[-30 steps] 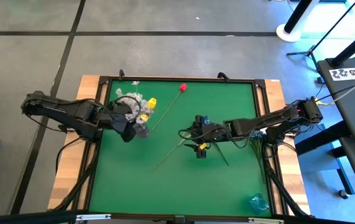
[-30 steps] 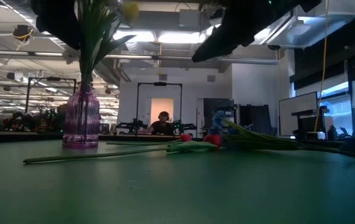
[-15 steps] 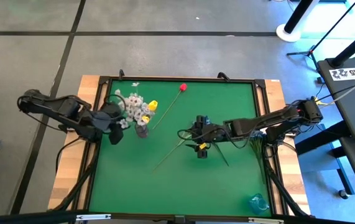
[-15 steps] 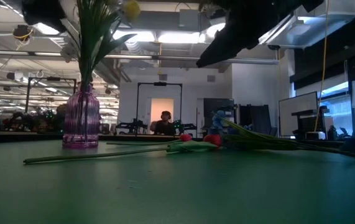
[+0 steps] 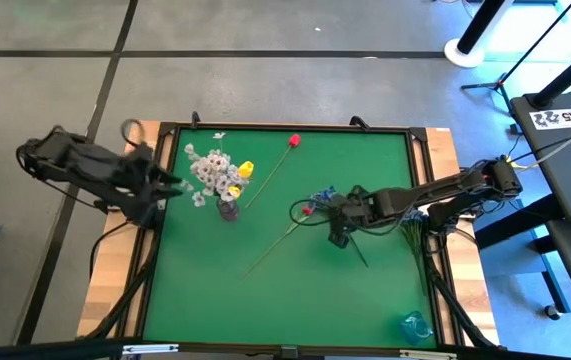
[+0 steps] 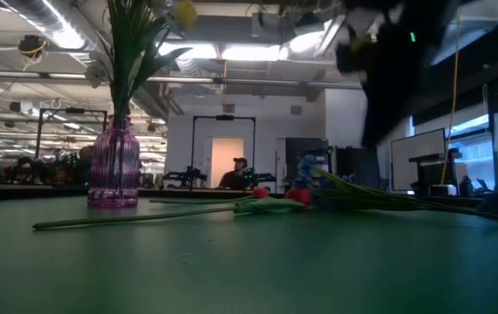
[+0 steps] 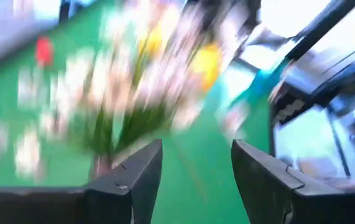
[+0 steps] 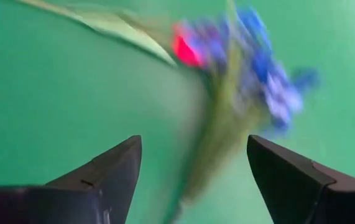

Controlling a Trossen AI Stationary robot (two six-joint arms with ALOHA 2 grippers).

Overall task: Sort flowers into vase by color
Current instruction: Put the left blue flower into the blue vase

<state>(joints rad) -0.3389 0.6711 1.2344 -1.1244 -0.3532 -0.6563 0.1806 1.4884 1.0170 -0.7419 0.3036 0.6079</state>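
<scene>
A: L gripper — where do you have it?
B: Over the table's left edge, just beside the purple vase. Fingers half open, nothing between them.

A: Vase contents?
B: White sprays and two yellow tulips, stems in the vase, upright. In the L wrist view the bunch is blurred; white and yellow heads show.

A: R gripper?
B: Mid-table, right of centre, low over the green mat. Fingers wide apart, holding nothing. Your R wrist view looks down on a blue spray w/ a red tulip head just beside it, both flat on the mat.

A: Other loose flowers?
B: One red tulip near the far edge, stem running diagonally toward the vase. A second red tulip next to the R gripper, long stem trailing toward the near side. Blue blossoms beside it. Teal vase at the near right corner.

A: Low view?
B: Purple vase at left, stems lying across the mat. A person far back in the room.
</scene>
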